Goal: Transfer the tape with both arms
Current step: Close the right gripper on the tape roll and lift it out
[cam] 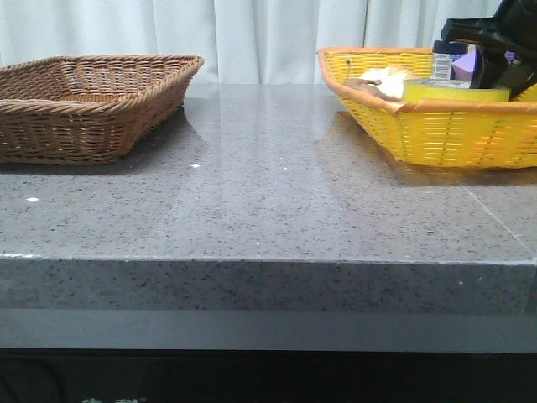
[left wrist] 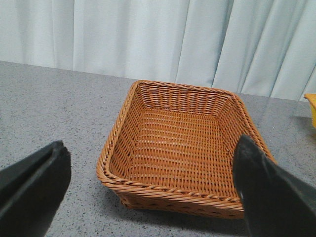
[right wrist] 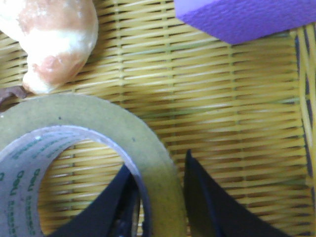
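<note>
Yellow wicker all round the right gripper [right wrist: 159,192]: found it down inside the yellow basket [cam: 436,134], astride the wall of the tape [right wrist: 148,148]. Saw one finger inside the white core and the other just outside the roll. Found the pads already closed on the wall. Found the tape lying flat on the basket floor beneath that gripper, not lifted. Noted a bread roll [right wrist: 54,39] close beyond the tape and a purple block [right wrist: 247,19] farther ahead, apart from the tape.

Found the left gripper [left wrist: 150,143] spread wide and holding nothing, hovering over the tabletop [cam: 252,193] with the brown basket [left wrist: 168,190] just ahead of and below its fingers.

Judged the step as the pick, with the handover and the drop into the brown basket not yet done.

Reckoned several ways for it to go wrong:
- Pinched on one side only, could swing or tilt on the lift, hanging from the fingers and twisting out of line for the other arm.
- Gripped too lightly on smooth film, could slide free and drop back, perhaps onto the bread roll.
- Lifted at a slant, could catch the basket's sloped wall and drag it along.
- Presented with too little free rim, could leave the left gripper nothing to take, or cause the fingers of both to knock together.
</note>
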Motion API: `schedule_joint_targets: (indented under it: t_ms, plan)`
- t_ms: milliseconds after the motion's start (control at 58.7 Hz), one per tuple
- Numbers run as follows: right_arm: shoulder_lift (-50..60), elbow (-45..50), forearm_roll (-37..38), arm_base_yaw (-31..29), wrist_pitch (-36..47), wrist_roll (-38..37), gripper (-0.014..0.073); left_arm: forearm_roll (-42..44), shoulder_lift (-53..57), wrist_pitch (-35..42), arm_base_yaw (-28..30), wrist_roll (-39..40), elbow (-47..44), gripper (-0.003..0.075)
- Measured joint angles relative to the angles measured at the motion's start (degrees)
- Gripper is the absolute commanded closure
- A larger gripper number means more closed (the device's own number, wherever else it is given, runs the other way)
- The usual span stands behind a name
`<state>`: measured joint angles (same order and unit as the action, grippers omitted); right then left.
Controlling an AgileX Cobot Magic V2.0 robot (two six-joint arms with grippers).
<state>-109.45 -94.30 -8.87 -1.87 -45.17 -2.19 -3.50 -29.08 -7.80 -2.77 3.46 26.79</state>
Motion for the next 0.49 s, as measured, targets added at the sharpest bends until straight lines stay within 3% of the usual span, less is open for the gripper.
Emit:
schedule_joint_targets:
  t_ms: [494]
  plan:
    - [4.2, -0.2, 0.7, 0.0, -0.6, 0.0, 0.0383, 0.0, 0.0, 0.0, 0.0, 0.0, 0.0, 0.0081]
